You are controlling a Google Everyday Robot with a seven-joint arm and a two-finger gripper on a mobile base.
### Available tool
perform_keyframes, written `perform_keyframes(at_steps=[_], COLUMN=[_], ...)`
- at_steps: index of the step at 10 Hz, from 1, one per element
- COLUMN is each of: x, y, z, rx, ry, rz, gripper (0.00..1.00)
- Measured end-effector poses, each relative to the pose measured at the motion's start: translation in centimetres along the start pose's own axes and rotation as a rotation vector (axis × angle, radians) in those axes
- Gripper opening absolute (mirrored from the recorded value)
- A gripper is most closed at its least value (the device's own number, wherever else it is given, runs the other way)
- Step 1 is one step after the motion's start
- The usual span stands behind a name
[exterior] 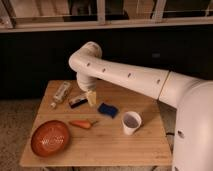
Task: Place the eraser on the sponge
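1. Rectangular light wooden counter (145,145). Its front and right edges are in view, and its back edge runs along a dark wall.
2. White robot arm (125,75). It enters from the right, crosses above the back right of the counter and bends downward at back centre.
3. Pale yellowish gripper (91,97). It points down over back centre with its jaws parted.
4. Small flat eraser with a black base and pale top (77,101). It lies on the wood just left of the gripper; whether they touch cannot be told.
5. Dark blue squarish flat sponge (107,109). It lies near the centre, apart from the eraser, between the gripper and the cup.
6. White paper cup (131,122), upright to the right of the sponge.
7. Orange carrot (81,124), lying in front of the eraser.
8. Round orange-red dish (50,138), near the front left edge.
9. Pale bottle (61,93), lying at back left.
10. Bare wood shows along the front centre and front right.
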Motion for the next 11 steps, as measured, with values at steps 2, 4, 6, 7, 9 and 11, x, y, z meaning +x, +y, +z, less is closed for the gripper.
perform_keyframes(at_steps=[2,4,6,7,9,11], x=[-0.7,-2.3,-1.8,-1.6,-2.1,-2.1], y=[-0.6,-1.7,-1.8,-1.7,-2.5,-3.2], z=[0.6,1.3,2.2,2.7,3.5,3.9], rx=[-0.004,-0.010,-0.017,-0.021,-0.021,-0.019], ry=[-0.002,-0.011,-0.007,-0.008,-0.017,-0.013], rz=[-0.008,-0.014,-0.017,-0.017,-0.019,-0.030], gripper=[0.80,0.80,0.80,0.80,0.80,0.80])
